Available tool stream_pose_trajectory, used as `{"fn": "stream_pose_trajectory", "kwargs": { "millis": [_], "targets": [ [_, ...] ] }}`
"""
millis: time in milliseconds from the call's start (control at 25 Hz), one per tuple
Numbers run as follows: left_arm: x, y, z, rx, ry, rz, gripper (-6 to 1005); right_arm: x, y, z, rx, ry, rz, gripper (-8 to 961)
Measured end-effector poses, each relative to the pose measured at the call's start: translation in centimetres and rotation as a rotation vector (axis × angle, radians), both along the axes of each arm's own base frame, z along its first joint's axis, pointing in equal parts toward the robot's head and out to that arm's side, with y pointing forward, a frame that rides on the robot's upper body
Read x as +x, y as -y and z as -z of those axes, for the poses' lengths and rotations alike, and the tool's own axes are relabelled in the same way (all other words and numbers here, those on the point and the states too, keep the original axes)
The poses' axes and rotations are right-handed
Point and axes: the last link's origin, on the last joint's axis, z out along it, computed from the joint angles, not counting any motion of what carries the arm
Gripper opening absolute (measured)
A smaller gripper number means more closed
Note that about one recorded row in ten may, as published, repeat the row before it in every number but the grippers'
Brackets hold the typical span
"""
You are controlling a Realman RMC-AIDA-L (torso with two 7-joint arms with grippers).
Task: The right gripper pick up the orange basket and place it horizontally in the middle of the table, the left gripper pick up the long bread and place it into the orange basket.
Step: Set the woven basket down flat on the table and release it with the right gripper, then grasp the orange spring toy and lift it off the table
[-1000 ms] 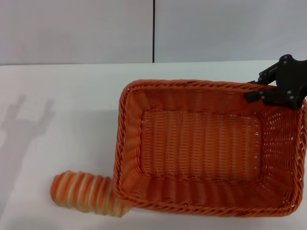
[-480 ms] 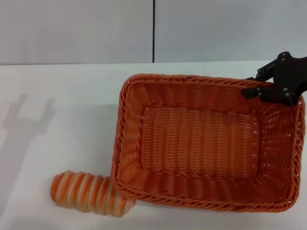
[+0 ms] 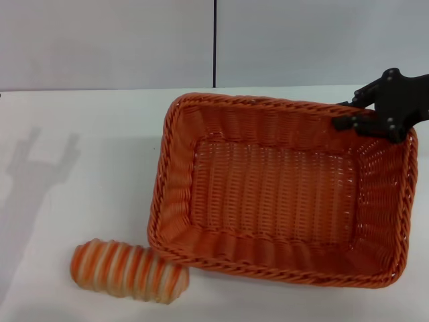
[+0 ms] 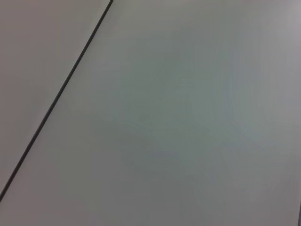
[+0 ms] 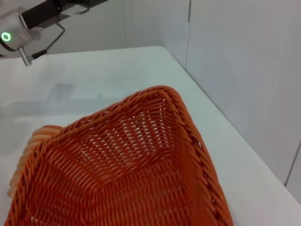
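Your right gripper (image 3: 362,119) pinches the far right rim of the orange basket (image 3: 281,191), which is tilted with its far side raised off the table (image 3: 87,134). The long bread (image 3: 129,272) lies beside the basket's opposite near corner.

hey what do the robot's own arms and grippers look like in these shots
The right gripper is matte black, with thin angular linkage bars and small silvery screws. In the right wrist view, another arm shows a silver and black body, a green ring light and a thin metal bracket.
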Motion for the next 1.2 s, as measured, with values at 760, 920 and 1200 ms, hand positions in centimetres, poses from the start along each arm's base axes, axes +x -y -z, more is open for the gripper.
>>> {"fn": "stream_pose_trajectory", "kwargs": {
  "millis": [760,920,1200],
  "targets": [
    [-0.2,-0.4,0.1,-0.014,-0.008,-0.02,775,-1.3,-1.0,0.9,0.038,-0.008,-0.028,488],
    [-0.3,-0.6,0.1,-0.017,-0.011,-0.025,774,-1.6,-1.1,0.8,0.058,-0.039,-0.033,595],
    [-0.3,-0.7,-0.1,-0.014,-0.021,-0.02,773,-1.4,-0.3,-1.7,0.205,-0.294,-0.012,588]
  ]
}}
